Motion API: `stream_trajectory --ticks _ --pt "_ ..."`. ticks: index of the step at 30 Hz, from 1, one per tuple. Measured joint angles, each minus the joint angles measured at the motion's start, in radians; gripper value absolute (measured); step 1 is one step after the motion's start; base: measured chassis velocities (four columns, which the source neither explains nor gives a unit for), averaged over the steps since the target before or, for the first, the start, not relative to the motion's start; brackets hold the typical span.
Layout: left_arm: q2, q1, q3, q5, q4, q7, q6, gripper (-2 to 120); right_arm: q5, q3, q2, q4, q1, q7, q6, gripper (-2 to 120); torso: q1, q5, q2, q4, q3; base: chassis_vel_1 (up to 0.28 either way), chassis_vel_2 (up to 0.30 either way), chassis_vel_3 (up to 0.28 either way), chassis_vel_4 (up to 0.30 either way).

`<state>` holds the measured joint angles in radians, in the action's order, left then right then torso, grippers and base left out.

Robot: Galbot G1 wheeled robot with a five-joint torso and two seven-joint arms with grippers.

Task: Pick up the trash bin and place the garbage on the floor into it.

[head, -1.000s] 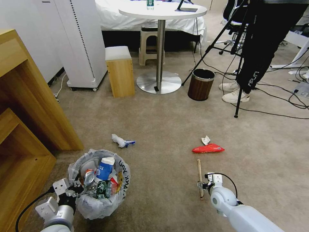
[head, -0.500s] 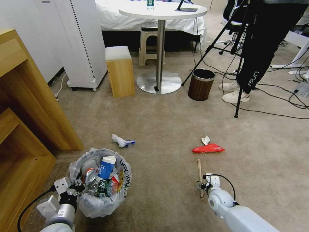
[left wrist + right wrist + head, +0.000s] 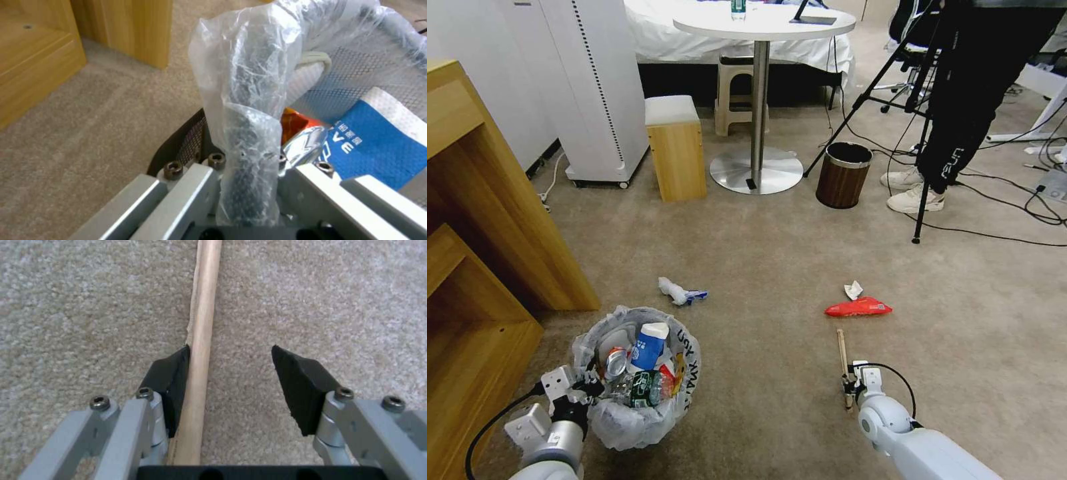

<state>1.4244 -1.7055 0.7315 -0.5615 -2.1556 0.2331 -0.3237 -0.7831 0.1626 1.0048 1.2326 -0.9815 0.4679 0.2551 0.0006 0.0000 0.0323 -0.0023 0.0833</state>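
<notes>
Change: since the earlier head pictures the right end effector (image 3: 848, 388) has drawn back toward the robot along the wooden stick (image 3: 844, 363), down near the stick's close end; the bin has shifted only slightly.
Wooden stick: lies flat on the floor (image 3: 774, 247) at about 5 o'clock in the head view, pointing roughly 12 to 6.
Right end effector: spread, straddling the stick (image 3: 200, 340); one black pad (image 3: 171, 380) touches its side, the other pad stands apart, so nothing is clamped yet.
Handling of stick: judged light, stiff and smooth, likely to roll on the short pile; best taken across its width, pads squarely on both sides, low enough to catch it off the carpet.
Trash bin: the trash bin (image 3: 637, 380) sits at about 7 o'clock, holding a blue-white cup (image 3: 647, 345), a can and wrappers.
Left end effector: the left end effector (image 3: 570, 393) is pinched on the bin's bag-covered rim (image 3: 249, 140) at the bin's 8 o'clock side.
Handling of bin: judged light, but the plastic bag is slippery.
Other garbage: a red snack bag (image 3: 858, 307) with a crumpled tissue (image 3: 852, 289) lies just beyond the stick; a white-blue scrap (image 3: 679, 292) lies beyond the bin.
</notes>
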Motion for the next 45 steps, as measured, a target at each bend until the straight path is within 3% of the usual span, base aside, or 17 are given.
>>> stream_trajectory --ticks 8,10,13,26,32,42,45 --pt "0.003 0.009 -0.006 0.000 0.007 -0.004 0.006 1 0.027 0.004 -0.008 -0.010 -0.001 -0.010 -0.025 36 0.000 0.0000 0.000 0.0000 0.000 0.000 0.000 0.000 0.000" --pt "0.003 0.014 -0.006 -0.001 0.008 -0.004 0.006 1 0.031 0.006 -0.010 -0.012 0.000 -0.013 -0.030 25 0.000 -0.0001 0.000 0.0000 0.000 0.000 0.000 0.000 0.000" --pt "0.002 0.016 -0.006 -0.003 0.008 -0.004 0.006 1 0.036 0.009 -0.010 -0.015 0.002 -0.014 -0.034 20 0.000 0.0000 0.000 0.0000 0.000 0.000 0.000 0.000 0.000" --pt "0.001 0.024 -0.004 -0.012 0.003 -0.001 0.006 1 0.074 0.019 -0.011 -0.033 0.012 -0.026 -0.061 17 0.000 0.0000 0.000 0.0000 0.000 0.000 0.000 0.000 0.000" --pt "0.006 0.027 -0.007 -0.008 0.004 0.000 0.007 1 0.084 0.017 -0.019 -0.022 0.006 -0.032 -0.078 4 0.000 0.0000 0.000 0.0000 0.000 0.000 0.000 0.000 0.000" --pt "0.005 0.023 -0.007 -0.007 0.001 0.000 0.009 1 0.119 0.015 -0.020 -0.027 -0.004 -0.049 -0.115 4 0.000 0.0000 0.000 0.0000 0.000 0.000 0.000 0.000 0.000" --pt "0.007 0.022 -0.007 -0.007 0.000 0.000 0.009 1 0.124 0.015 -0.026 -0.017 -0.011 -0.054 -0.118 12 0.000 0.0000 0.000 0.0001 0.000 0.000 0.000 0.000 0.000"
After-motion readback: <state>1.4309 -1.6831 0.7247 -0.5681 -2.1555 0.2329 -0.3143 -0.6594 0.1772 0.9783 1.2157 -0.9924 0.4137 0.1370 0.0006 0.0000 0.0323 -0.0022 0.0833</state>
